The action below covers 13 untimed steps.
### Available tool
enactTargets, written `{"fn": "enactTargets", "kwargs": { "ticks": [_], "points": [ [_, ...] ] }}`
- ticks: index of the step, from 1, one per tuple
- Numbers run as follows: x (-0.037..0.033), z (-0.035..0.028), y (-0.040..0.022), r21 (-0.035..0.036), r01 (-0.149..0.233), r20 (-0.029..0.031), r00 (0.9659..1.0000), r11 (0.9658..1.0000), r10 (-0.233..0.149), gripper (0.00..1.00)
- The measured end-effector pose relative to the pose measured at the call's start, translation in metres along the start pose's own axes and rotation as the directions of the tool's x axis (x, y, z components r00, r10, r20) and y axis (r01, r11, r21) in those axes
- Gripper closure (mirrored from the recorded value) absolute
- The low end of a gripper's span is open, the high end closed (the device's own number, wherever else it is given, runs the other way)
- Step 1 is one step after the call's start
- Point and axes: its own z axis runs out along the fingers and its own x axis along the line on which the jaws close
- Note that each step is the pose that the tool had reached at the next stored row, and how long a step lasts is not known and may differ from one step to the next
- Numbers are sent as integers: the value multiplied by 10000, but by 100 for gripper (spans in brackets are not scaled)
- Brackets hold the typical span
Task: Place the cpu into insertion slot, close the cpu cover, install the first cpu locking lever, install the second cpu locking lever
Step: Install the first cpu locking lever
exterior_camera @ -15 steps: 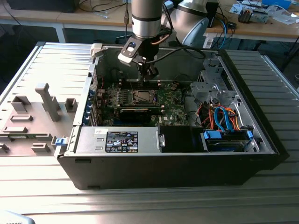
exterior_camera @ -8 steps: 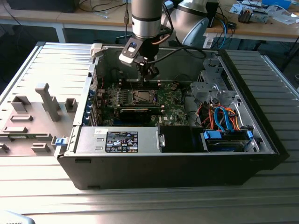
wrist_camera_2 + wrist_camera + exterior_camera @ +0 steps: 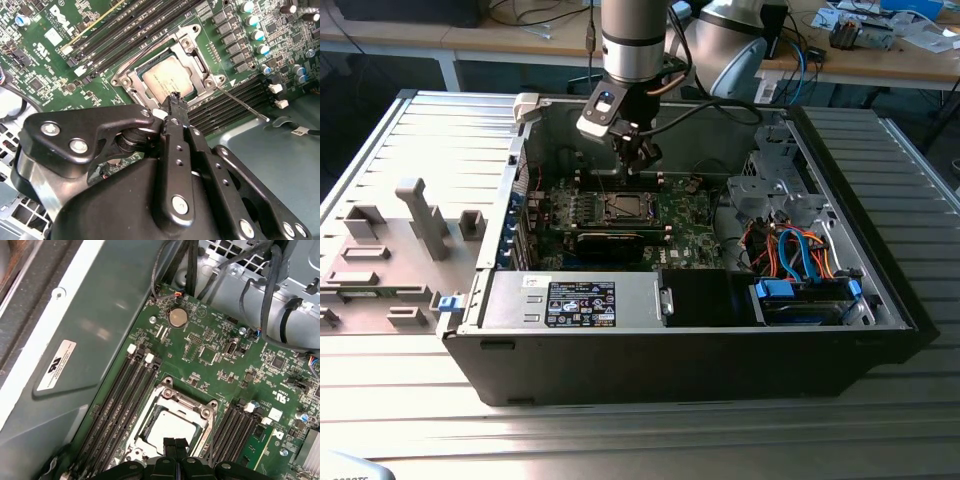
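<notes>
The cpu (image 3: 167, 77) lies flat in the insertion slot (image 3: 625, 207) on the green board, its silvery top showing in both wrist views (image 3: 167, 432). The cpu cover (image 3: 196, 50), a silver frame, lies down around the chip, and its rim (image 3: 187, 402) is level with the board. One thin locking lever (image 3: 245, 104) sticks out sideways over the memory slots, unlatched. My gripper (image 3: 174, 96) hangs just above the socket's edge. Its black fingertips (image 3: 169, 444) are pressed together with nothing between them. In the exterior view the gripper (image 3: 638, 160) is inside the open case, over the socket.
Black memory slots (image 3: 117, 405) flank the socket on both sides. A long black card (image 3: 610, 240) lies near the socket, with a labelled power supply box (image 3: 580, 302) in front. The grey case wall (image 3: 75, 340) stands close by. Cables and a drive cage (image 3: 800, 250) fill the exterior view's right.
</notes>
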Motion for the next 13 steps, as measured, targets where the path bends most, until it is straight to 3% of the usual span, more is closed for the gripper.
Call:
{"fn": "enactTargets", "kwargs": {
  "ticks": [13],
  "points": [
    [0, 0, 0, -18, 501, -10, 9987, 9987, -501, 89]
  ]
}}
